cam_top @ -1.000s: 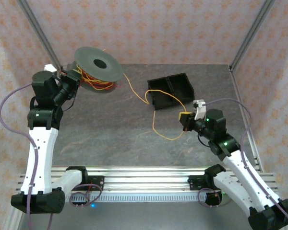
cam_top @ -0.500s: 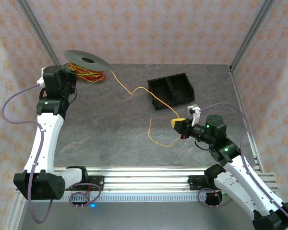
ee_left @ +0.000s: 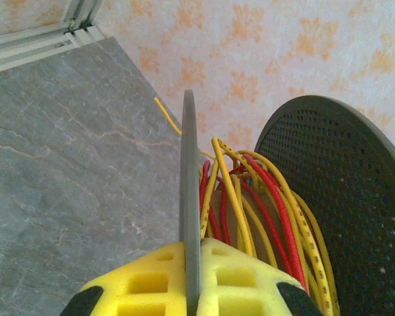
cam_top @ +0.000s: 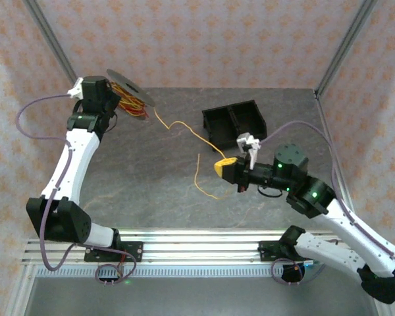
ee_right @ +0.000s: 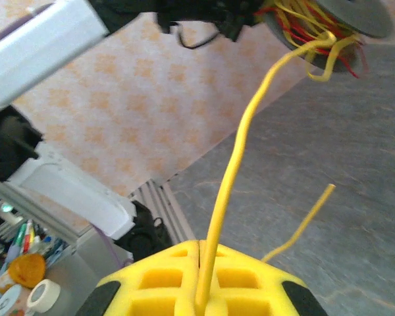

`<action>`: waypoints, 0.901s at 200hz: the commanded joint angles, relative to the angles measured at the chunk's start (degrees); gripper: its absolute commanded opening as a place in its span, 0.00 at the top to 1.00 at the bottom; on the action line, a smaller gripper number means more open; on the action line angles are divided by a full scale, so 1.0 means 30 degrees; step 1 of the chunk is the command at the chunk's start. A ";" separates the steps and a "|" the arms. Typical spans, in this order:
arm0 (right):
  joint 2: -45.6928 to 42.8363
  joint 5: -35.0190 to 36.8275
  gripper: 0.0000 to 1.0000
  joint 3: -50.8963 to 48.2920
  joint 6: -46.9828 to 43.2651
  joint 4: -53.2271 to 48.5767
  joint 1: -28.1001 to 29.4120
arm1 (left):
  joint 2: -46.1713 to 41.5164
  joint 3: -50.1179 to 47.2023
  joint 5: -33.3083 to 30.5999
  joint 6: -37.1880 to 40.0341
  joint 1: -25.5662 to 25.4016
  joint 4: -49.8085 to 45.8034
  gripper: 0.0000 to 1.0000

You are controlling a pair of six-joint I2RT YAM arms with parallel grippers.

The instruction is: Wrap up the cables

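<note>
From above, the grey, marble-veined table [cam_top: 138, 178] sat inside a booth of peach-patterned wall [cam_top: 204, 39] panels framed by aluminium posts [cam_top: 52, 46], with a ribbed rail [cam_top: 204, 238] along the near edge. At the far left corner the left gripper [cam_top: 112, 100] was shut on the rim of a dark grey spool [cam_top: 135, 89] tipped on edge, the cables [cam_top: 128, 105] wound on it in red and yellow. One yellow strand trailed off the spool, past the near corner of a black two-compartment tray [cam_top: 234, 124], to the right gripper [cam_top: 218, 166], which was closed on it over the middle of the table. The strand's loose tail looped on the near side.

At the left wrist, the yellow pads [ee_left: 151, 283] pinched one thin flange edge-on. The wound strands lay between it and a perforated dark flange. Grey table lay to the left, patterned wall behind.

At the right wrist, the yellow pads [ee_right: 158, 289] clamped the yellow strand, which rose to the spool at upper right. Its free end hung over the grey surface. Beyond the wall, at lower left, was a roll of tape [ee_right: 43, 294].
</note>
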 commanded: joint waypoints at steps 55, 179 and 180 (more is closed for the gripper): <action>0.4088 0.4063 1.00 0.8332 -0.3297 -0.4191 0.1283 | 0.1295 0.0804 -0.2635 0.5917 -0.3668 -0.0090 1.00; 0.6769 1.2429 1.00 1.4198 -0.3787 -0.8643 0.1097 | -0.0713 -0.0650 0.0368 1.3812 -0.7608 -0.1719 1.00; 0.6768 1.2420 1.00 1.4200 -0.3794 -0.8629 0.1089 | -0.0729 -0.0654 0.0361 1.3837 -0.7623 -0.1729 1.00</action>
